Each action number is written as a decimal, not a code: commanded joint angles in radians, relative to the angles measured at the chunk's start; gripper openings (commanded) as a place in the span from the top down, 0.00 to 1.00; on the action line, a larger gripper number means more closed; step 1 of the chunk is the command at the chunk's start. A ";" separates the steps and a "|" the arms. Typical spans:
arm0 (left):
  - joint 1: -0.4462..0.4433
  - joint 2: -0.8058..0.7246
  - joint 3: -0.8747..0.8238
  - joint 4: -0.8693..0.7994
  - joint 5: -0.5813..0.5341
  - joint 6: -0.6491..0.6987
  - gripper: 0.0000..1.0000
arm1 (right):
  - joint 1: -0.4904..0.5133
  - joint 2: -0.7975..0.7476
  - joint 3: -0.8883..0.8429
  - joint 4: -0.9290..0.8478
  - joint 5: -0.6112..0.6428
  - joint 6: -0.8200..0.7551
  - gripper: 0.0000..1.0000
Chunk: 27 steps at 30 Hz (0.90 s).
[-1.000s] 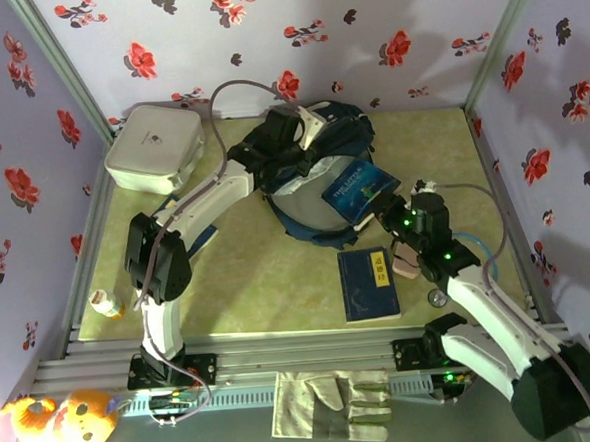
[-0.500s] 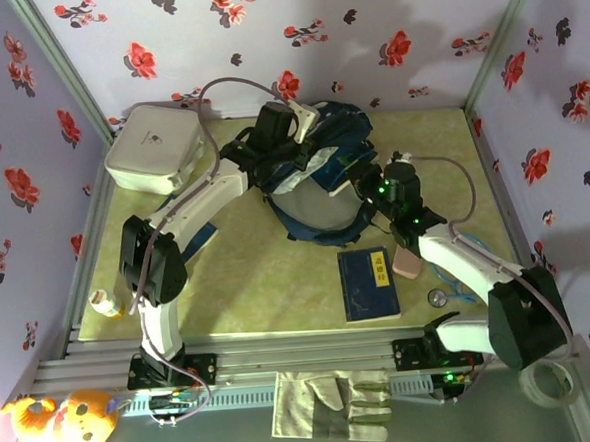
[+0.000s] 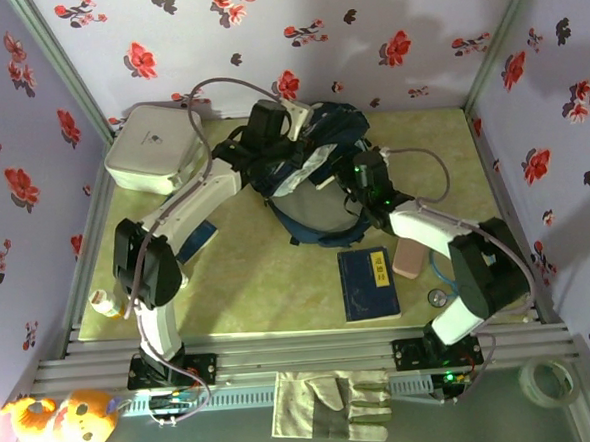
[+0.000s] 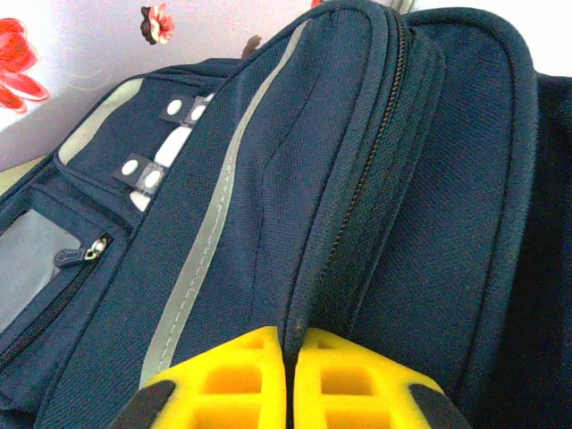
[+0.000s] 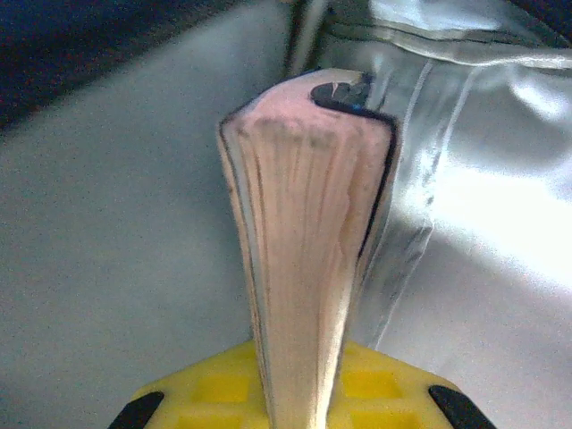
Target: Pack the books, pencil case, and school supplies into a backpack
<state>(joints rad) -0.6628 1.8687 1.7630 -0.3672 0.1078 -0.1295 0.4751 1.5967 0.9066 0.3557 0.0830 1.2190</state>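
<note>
Navy backpack [image 3: 313, 220] lies at the back middle of the table [image 3: 249, 284], its mouth turned toward the arms, and both grippers are at it. The left gripper [image 4: 288, 349] is at the far upper edge of the bag; in the left wrist view its yellow fingers [image 4: 232, 375] are pressed together with a fold of the dark fabric beside the zip seam nipped between them, and the pale stripe runs up the cloth just to the left. The right gripper [image 5: 299, 384] is inside the opening. Its fingers [image 5: 214, 389] pinch a thin paperback [image 5: 304, 250] by one edge, so the pinkish page block stands upright straight ahead of the fingertips, with grey lining to the left and shiny silver lining to the right. In the top view a dark navy book [image 3: 369, 285] with a yellow label strip lies flat in front of the bag, the pink pencil case [image 3: 409, 258] just beside its right edge. Another blue book [image 3: 200, 237] lies partly under the left arm.
</note>
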 commanded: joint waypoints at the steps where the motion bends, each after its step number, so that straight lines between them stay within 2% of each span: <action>1: 0.020 -0.109 -0.010 0.137 0.053 -0.039 1.00 | 0.014 0.065 0.044 0.088 0.034 0.031 0.86; 5: 0.033 -0.129 -0.044 0.139 0.087 -0.035 1.00 | 0.026 0.151 0.077 0.134 0.000 0.060 0.85; 11: 0.051 -0.127 -0.052 0.139 0.112 -0.035 1.00 | 0.048 0.266 0.175 0.163 0.028 0.137 0.84; 18: 0.074 -0.130 -0.057 0.133 0.119 -0.041 1.00 | 0.054 0.394 0.270 0.340 0.016 0.167 0.81; 21: 0.077 -0.126 -0.058 0.137 0.119 -0.046 1.00 | 0.055 0.434 0.311 0.301 0.018 0.191 0.79; 24: 0.086 -0.118 -0.059 0.139 0.119 -0.056 1.00 | 0.056 0.454 0.340 0.187 0.011 0.249 0.72; 27: 0.101 -0.107 -0.058 0.145 0.121 -0.078 1.00 | 0.060 0.465 0.354 0.165 -0.009 0.268 0.63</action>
<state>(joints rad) -0.5823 1.8256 1.6855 -0.3565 0.1989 -0.1638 0.5255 2.0499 1.2190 0.5480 0.0750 1.4380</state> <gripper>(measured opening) 0.063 0.354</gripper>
